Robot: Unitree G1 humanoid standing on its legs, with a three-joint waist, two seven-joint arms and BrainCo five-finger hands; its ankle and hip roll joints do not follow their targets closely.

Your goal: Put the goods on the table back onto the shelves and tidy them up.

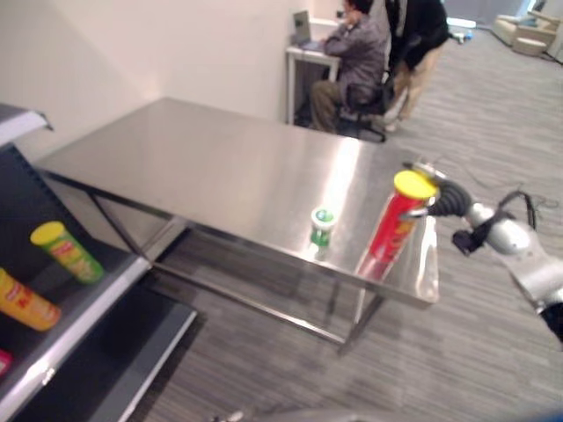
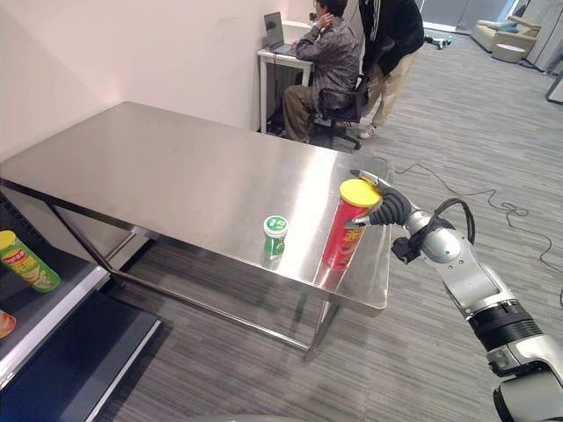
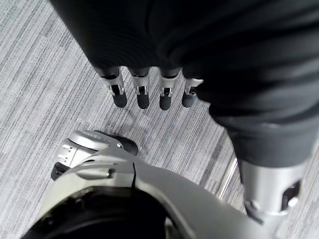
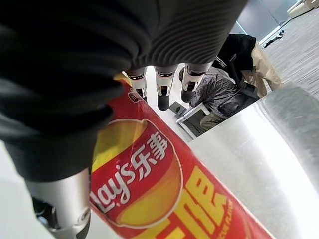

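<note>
Right hand (image 2: 387, 209) is at the upper part of a red chip can (image 2: 349, 225) with a yellow lid, near the right front corner of the steel surface (image 2: 176, 176). Thumb (image 4: 60, 199) sits on one side of the can and fingers (image 4: 162, 89) reach past the other; fingers look nearly straight, so the hand brackets the can loosely rather than clamping it. Can stands upright on the surface, slightly tilted.

Left hand (image 3: 149, 89) hangs over the grey floor (image 3: 35, 89), fingers straight and relaxed, holding nothing.

Just to the left of the red can stands a small green cup (image 2: 275, 234) with a green-and-white lid, upright, apart from the can.

On the shelf unit (image 1: 79, 316) at far left: a green chip can (image 1: 69, 251) with a yellow lid stands upright on a shelf board; an orange-yellow can (image 1: 26, 301) stands beside it.

Beyond the surface, one person (image 2: 321, 61) sits at a small white desk (image 2: 277, 61) with a laptop; a second person (image 2: 391, 40) stands beside.
</note>
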